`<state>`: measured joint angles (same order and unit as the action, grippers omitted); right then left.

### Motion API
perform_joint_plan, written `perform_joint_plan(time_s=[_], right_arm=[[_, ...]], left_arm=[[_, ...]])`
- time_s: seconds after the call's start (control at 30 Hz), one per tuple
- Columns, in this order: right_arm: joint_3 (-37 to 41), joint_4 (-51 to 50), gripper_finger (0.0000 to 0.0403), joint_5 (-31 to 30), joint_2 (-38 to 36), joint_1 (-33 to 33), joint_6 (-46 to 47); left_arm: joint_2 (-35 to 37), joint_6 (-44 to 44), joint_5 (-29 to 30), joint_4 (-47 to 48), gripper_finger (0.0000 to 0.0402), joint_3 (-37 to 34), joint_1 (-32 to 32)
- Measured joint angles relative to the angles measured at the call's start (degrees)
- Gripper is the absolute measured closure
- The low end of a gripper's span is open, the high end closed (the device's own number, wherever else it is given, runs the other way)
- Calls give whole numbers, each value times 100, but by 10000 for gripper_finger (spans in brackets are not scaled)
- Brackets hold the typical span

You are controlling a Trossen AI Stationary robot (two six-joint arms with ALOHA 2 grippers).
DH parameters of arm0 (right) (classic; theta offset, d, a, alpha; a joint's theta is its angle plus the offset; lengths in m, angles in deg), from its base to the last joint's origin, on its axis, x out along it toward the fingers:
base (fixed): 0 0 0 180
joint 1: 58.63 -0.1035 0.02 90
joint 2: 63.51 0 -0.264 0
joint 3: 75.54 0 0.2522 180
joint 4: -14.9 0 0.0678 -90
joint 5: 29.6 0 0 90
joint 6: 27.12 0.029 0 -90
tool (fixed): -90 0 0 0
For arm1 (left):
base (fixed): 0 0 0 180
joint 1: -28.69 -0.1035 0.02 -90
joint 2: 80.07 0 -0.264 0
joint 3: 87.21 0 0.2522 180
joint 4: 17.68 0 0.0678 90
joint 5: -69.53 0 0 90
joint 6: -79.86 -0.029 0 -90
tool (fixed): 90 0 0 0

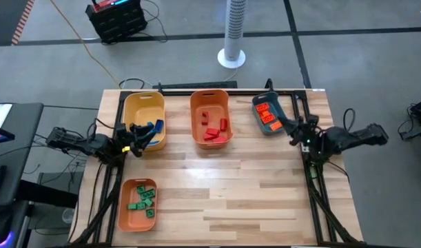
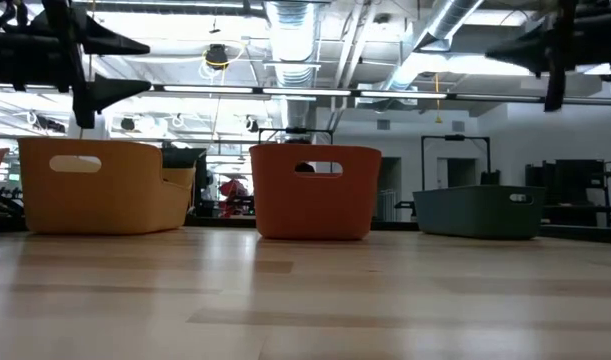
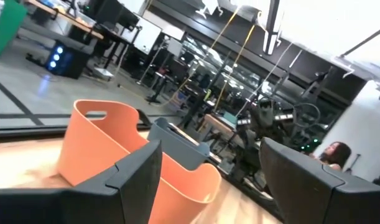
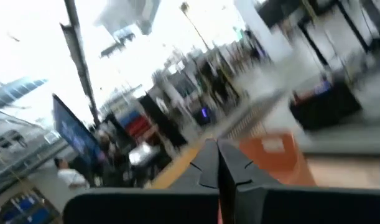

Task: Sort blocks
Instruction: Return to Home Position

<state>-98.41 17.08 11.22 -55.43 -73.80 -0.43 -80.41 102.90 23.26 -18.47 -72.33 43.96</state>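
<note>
Red blocks [image 1: 211, 131]: in orange bin [image 1: 210, 94], far edge of table [image 1: 238, 189]. Green blocks [image 1: 142, 198]: near-left corner. Left gripper [image 1: 140, 143]: wide, empty, at yellow bin [image 1: 142, 97]. Right gripper [image 1: 291, 129]: closed, empty. Advise retracting high, clear of rims.

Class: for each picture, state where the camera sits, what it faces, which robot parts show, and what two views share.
High: overhead, straight down at the table; left arm and right arm show.
Low: at tabletop height, facing the top orange bin; arms above.
Left wrist: past the open left gripper, across the table.
Right wrist: past the shut right gripper into the room.
Shared: high and low both show that bin.
</note>
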Motion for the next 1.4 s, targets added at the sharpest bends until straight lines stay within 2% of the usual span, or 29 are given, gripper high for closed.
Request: perform_joint_plan(time_s=[0.13, 0.27, 0.37, 0.53, 0.73, 0.83, 0.97, 1.07, 1.23, 1.4], right_arm=[[0, 917, 397, 832, -171, 704, -902], [0, 1012, 400, 1606, -409, 1417, -1050], [0, 677, 401, 1926, -641, 1860, -1026], [-134, 213, 402, 1962, -794, 2514, -1066], [-724, -1456, 402, 2774, -795, 3171, -811], [-784, -2159, 403, 3194, -798, 3258, -690], [-601, -2801, 403, 3410, -783, 3176, -137], [-321, -2587, 403, 3425, -781, 3039, 99], [179, -1674, 402, 3421, -781, 2941, 514], [480, -1364, 399, 3412, -781, 2945, 833]], left_arm=[[0, 37, -152, -30, 141, 0, 1], [0, 15, -155, -143, 141, 0, 0], [0, -178, -156, -383, 141, -2, 0], [2, -382, -196, -696, 141, 0, 0], [2, -351, -300, -705, 141, 0, 0], [2, -352, -300, -703, 141, 0, 0], [2, -485, -298, -711, 141, -1, 0], [2, -616, -296, -761, 141, 0, 1], [2, -946, -247, -996, 141, 0, 2], [2, -1020, 494, -902, 141, 0, 0]])
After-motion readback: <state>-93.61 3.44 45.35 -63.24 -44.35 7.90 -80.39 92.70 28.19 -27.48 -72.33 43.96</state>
